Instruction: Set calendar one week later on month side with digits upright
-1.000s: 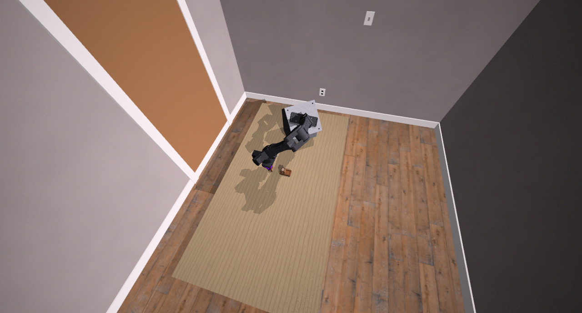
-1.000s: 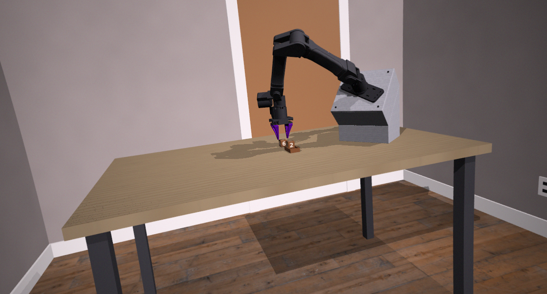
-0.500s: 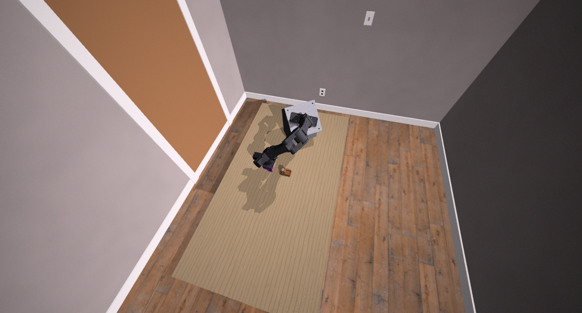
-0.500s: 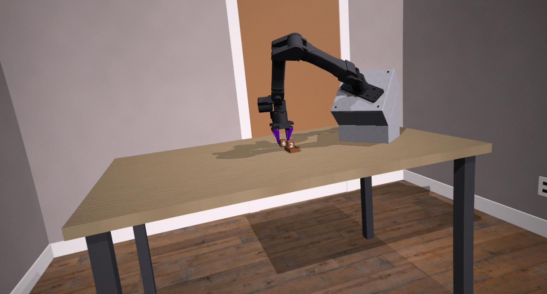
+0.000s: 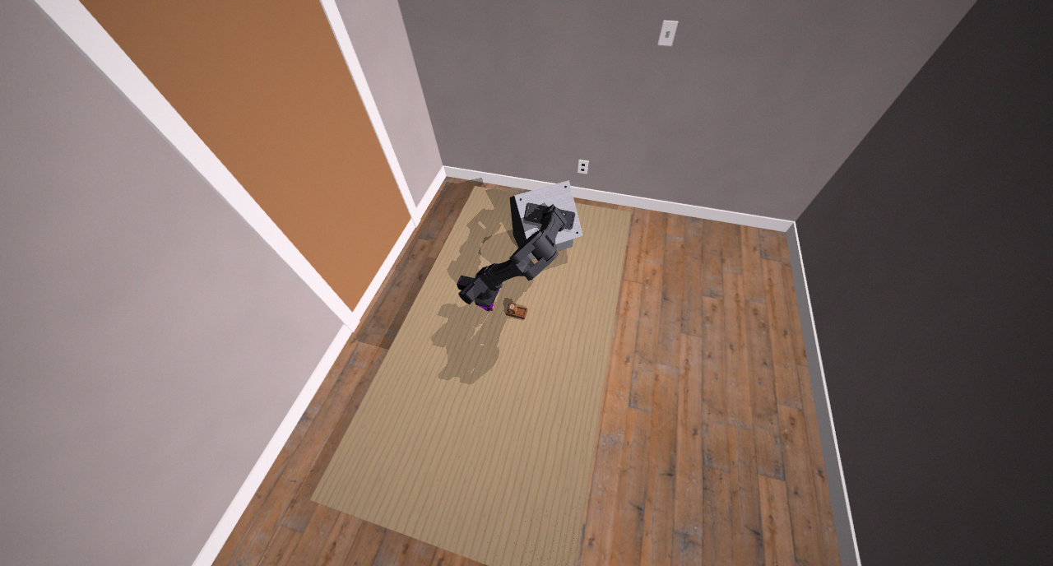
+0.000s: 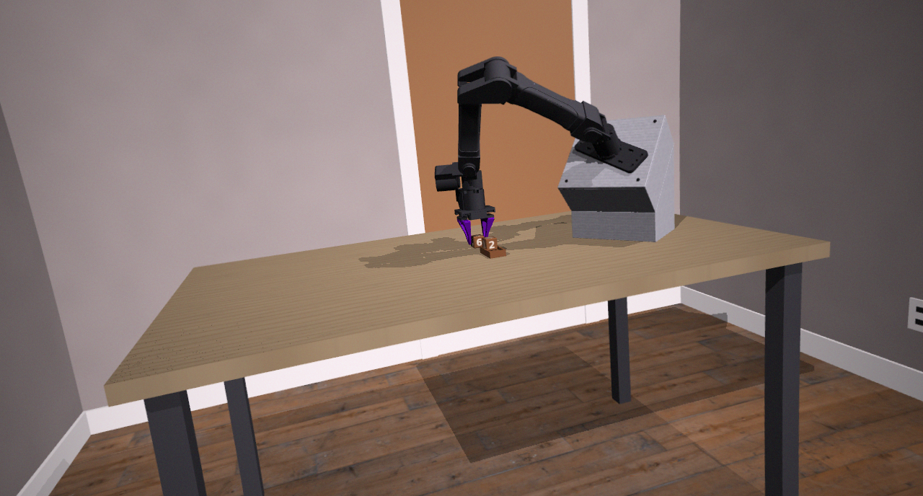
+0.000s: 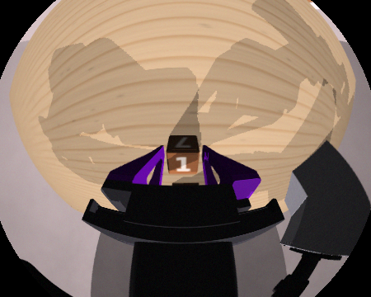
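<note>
A pale wooden table point(image 5: 545, 386) point(image 6: 387, 306) point(image 7: 185, 54) with tray point(image 5: 521, 314) point(image 6: 495, 253) and gray arm mount point(image 5: 571, 194) point(image 6: 613, 225) on top.

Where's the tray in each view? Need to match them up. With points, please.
Top: just below and right of picture center-left, beside the gripper point(image 5: 487, 307) point(image 6: 477, 232) point(image 7: 183, 149); brown tray point(image 5: 521, 313) point(image 6: 496, 253).
Exterior: near picture center, slightly below, under the cube showing 2 point(image 6: 492, 243).
Wrist: tray not identifiable; only the cube showing 1 point(image 7: 183, 163) is plain.
Shared landmark: the gripper's purple fingers point(image 5: 486, 307) point(image 6: 464, 230).
</note>
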You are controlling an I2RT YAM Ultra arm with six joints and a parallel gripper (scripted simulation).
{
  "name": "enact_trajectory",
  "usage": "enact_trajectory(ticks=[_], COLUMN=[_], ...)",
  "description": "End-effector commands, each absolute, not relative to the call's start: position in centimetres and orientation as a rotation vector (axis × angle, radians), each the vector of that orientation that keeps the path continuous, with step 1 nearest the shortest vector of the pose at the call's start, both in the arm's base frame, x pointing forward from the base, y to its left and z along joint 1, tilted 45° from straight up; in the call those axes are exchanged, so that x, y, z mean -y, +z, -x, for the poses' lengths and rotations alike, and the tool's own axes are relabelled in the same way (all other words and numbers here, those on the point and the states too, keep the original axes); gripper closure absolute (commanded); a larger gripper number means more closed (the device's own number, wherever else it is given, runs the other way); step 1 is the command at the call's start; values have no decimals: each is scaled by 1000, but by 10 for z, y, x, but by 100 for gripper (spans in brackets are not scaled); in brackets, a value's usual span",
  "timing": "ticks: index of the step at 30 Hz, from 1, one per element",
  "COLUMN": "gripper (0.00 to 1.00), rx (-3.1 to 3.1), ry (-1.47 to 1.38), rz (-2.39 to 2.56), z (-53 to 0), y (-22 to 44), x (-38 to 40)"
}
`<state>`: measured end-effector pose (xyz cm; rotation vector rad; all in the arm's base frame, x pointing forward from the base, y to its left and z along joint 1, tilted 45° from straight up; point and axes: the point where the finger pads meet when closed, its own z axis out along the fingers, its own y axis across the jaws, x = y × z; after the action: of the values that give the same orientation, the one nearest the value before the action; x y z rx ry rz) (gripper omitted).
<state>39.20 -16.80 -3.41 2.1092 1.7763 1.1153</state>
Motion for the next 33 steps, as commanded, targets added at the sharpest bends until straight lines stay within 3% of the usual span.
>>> enact_trajectory(ticks=[1,27,28,33], gripper=[53,53,73,73], rx=[-1762,-1762,-1762,-1762], ry=[1100,1100,1100,1100], rz=[-2111,-2111,-2111,-2111], z=[-392,-392,-392,-392], y=[-32,-32,-32,-32], x=[174,174,174,174])
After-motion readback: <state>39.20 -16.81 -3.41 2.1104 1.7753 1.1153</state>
